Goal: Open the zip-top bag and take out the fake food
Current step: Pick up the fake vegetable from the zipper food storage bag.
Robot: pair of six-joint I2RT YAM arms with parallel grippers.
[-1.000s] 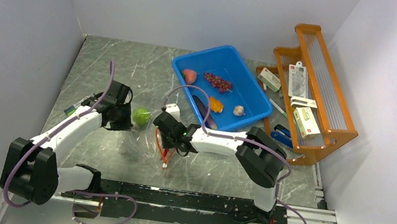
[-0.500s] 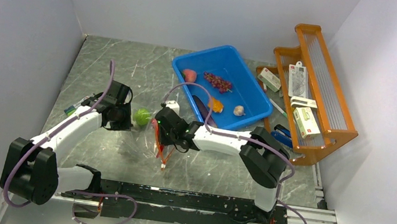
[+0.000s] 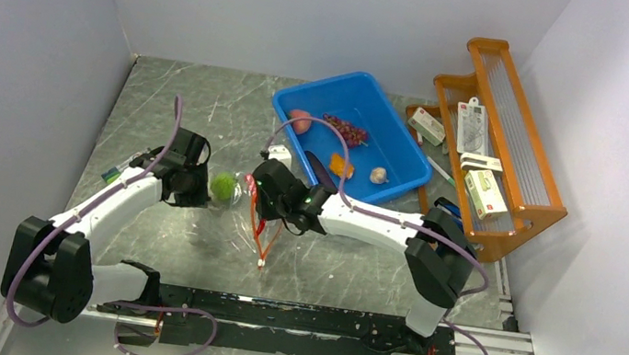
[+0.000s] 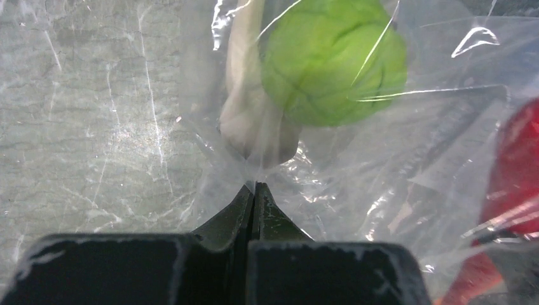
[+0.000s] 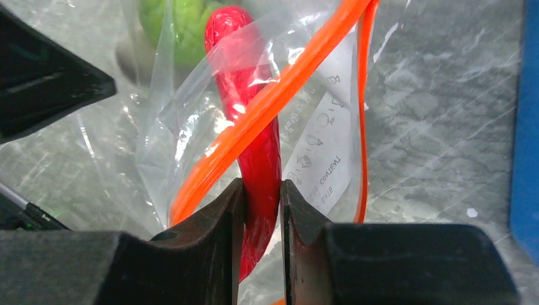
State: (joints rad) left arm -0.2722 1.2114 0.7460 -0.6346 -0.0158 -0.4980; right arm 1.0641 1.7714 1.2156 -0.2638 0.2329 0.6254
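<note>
The zip-top bag point(image 3: 238, 218) lies crumpled between my two grippers, its orange zip strip point(image 5: 286, 89) hanging open in a loop. My left gripper point(image 4: 255, 187) is shut on a fold of the clear plastic, just short of the green ball point(image 4: 330, 60) inside the bag. My right gripper point(image 5: 261, 187) is shut on the lower end of a glossy red pepper point(image 5: 254, 127), whose upper part lies under the plastic behind the strip. In the top view the green ball point(image 3: 222, 185) sits between the left gripper point(image 3: 203, 188) and right gripper point(image 3: 259, 199).
The blue bin point(image 3: 379, 89) stands behind the right arm and holds a peach point(image 3: 299, 121), grapes point(image 3: 345, 131), an orange piece point(image 3: 340, 164), a beige bulb point(image 3: 378, 175) and an eggplant point(image 3: 321, 171). An orange rack point(image 3: 510, 214) with boxes stands at the right wall.
My right gripper has risen, pulling the zip strip up with it. The left arm has stayed put.
</note>
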